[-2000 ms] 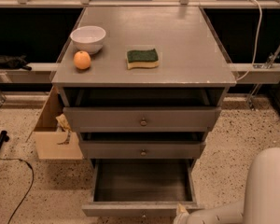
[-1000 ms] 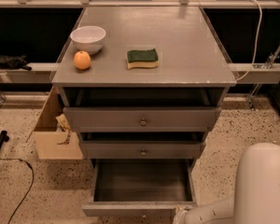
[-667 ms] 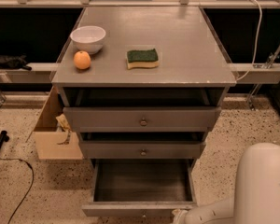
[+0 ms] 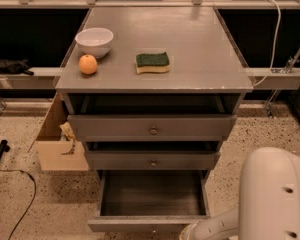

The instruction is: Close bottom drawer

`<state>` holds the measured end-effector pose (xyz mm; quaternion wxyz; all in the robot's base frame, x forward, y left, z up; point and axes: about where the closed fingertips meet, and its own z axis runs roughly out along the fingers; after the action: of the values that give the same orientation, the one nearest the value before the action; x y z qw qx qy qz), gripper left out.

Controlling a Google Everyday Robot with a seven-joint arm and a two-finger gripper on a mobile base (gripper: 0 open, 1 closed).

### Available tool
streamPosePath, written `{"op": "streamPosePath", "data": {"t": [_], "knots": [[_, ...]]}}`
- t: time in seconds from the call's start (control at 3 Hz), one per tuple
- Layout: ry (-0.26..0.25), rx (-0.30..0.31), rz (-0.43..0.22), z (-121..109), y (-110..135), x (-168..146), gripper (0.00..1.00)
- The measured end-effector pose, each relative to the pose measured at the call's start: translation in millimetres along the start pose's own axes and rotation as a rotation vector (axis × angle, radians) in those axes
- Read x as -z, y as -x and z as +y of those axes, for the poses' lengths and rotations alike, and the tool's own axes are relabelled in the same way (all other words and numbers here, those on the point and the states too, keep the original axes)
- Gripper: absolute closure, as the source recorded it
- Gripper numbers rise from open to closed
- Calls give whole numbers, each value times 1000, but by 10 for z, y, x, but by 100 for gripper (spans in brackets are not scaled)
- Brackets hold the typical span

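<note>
Tabletop (image 4: 195, 39) grey; floor (image 4: 262, 134) speckled; gripper (image 4: 188, 232) beside open bottom drawer (image 4: 140, 224).

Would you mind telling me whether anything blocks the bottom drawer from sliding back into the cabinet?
Nothing visible does. The bottom drawer is pulled out with a bare box, and nothing shows in the opening behind it. The gripper sits low by the front panel's right end, with nothing between them.

Reaching low and leftward from the bulky white arm housing (image 4: 277, 194) at lower right, through a slim white forearm (image 4: 216, 226), to the gripper (image 4: 186, 232) at the bottom edge, right of centre, mostly cut off.
</note>
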<state>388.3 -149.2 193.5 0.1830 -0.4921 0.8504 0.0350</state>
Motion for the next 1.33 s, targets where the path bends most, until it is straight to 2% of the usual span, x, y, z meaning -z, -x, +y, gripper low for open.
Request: {"op": "streamPosePath", "data": {"t": [0.33, 0.67, 1.33], "knots": [[-6, 24, 34, -77, -1, -133, 100], [-23, 27, 80, -190, -46, -315, 100], [-11, 13, 100, -225, -99, -447, 100]]}}
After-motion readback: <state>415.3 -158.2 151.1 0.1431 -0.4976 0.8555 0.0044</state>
